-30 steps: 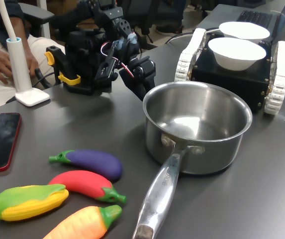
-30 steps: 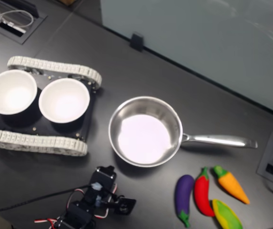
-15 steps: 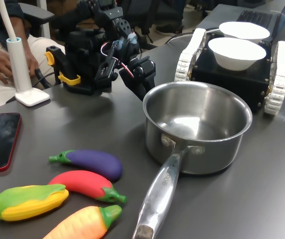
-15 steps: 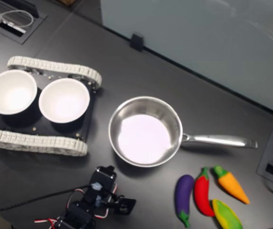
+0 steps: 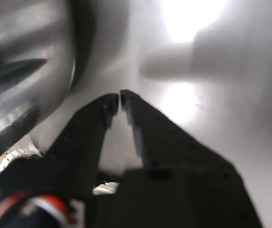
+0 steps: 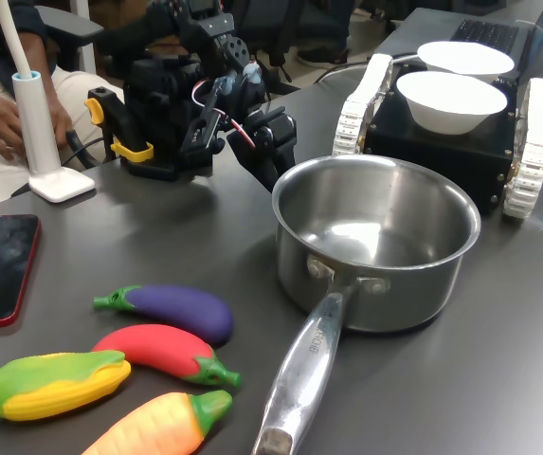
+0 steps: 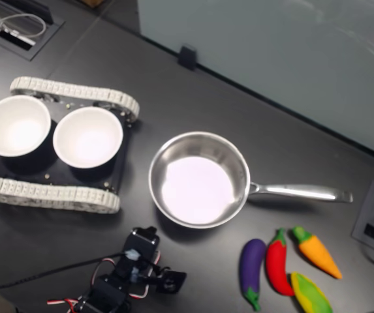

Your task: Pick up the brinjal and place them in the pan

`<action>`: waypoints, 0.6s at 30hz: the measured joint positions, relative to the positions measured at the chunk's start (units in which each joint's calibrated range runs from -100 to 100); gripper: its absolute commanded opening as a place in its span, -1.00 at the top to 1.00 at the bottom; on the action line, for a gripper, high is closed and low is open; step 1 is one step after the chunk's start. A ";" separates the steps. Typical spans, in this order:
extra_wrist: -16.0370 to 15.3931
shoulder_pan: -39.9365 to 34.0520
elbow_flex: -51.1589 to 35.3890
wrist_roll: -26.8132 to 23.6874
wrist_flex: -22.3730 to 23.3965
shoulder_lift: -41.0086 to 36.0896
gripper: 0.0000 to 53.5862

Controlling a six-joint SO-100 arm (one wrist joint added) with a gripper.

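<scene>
The gripper (image 5: 120,97) has its two black tips together, with nothing between them. It sits low, just beside the back wall of the pan (image 6: 375,284). The brinjal (image 6: 178,310) lies on the dark table (image 6: 157,237), well apart from the gripper, toward the camera and off to the first exterior view's left. So the arm has to reach past the pan's side to get to it. In the second exterior view the brinjal (image 7: 251,263) lies under the pan's long handle (image 7: 301,192), with its green stem pointing to the bottom edge. It is smooth, purple and long, like a fat sausage. Beside it lie a red toy (image 7: 277,262), an orange carrot (image 7: 317,252) and a yellow corn (image 7: 309,293). The pan is round, shiny metal and has nothing in it. I think the gripper must open wide and grab the brinjal across its middle.
</scene>
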 measured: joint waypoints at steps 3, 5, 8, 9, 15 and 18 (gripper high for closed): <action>0.00 0.00 0.00 0.00 0.00 0.00 1.00; 0.00 0.00 0.00 0.00 0.00 0.00 1.00; 0.00 0.00 0.00 0.49 0.00 0.00 1.00; 0.00 0.00 0.00 0.78 0.00 0.00 1.00; 0.00 -0.77 0.00 1.22 0.00 0.00 1.00; 0.00 -0.77 0.00 1.22 0.00 0.00 1.00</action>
